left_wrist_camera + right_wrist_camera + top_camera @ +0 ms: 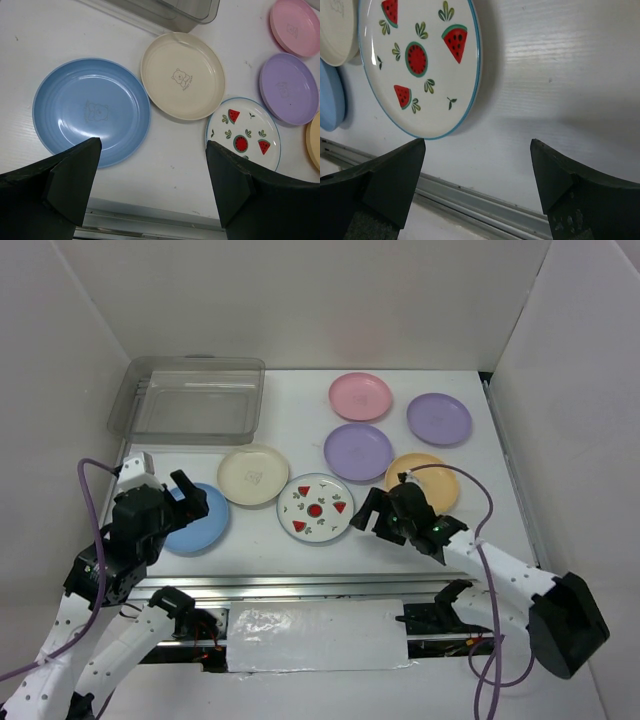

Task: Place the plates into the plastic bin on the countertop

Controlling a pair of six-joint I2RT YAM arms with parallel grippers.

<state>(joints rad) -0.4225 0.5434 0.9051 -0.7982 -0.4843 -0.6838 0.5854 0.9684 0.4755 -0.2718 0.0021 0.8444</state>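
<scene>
Ref. landmark: watermelon plate (316,508) (243,140) (420,65). It lies flat on the worktop (470,455), approx. centre, just behind the metal rail (300,585) at the front edge.

1. Plates. From where I stand, all seven lie flat on the worktop in a single layer, all outside the plastic bin (190,362).
- Cream plate (253,474) (182,76): just behind-left of ref., rims nearly touching.
- Light blue plate (205,528) (91,112): left of ref., near the rail, close to the cream plate.
- Near purple plate (358,451) (288,88): just behind-right of ref.
- Pink plate (360,396) (296,27): further behind ref., beyond the near purple plate.
- Far purple plate (439,419): behind-right of ref., well apart.
- Orange-yellow plate (435,478): right of ref., slightly behind, partly hidden in the top view.

2. Plastic bin. Behind-left of ref., beyond the cream plate, at the rear-left of the worktop; upright, opening up.

3. Left end effector (153,150). Fingers (70,175) wide apart, gripping nothing. Posn: left of ref., above the worktop. In the wrist view one finger overlaps the near rim of the light blue plate and the other the near-left rim of ref.

4. Right end effector (477,145). Fingers (390,180) wide apart, nothing between them. Posn: just right of ref., over bare worktop near the rail. Contact w/ the worktop: none.
</scene>
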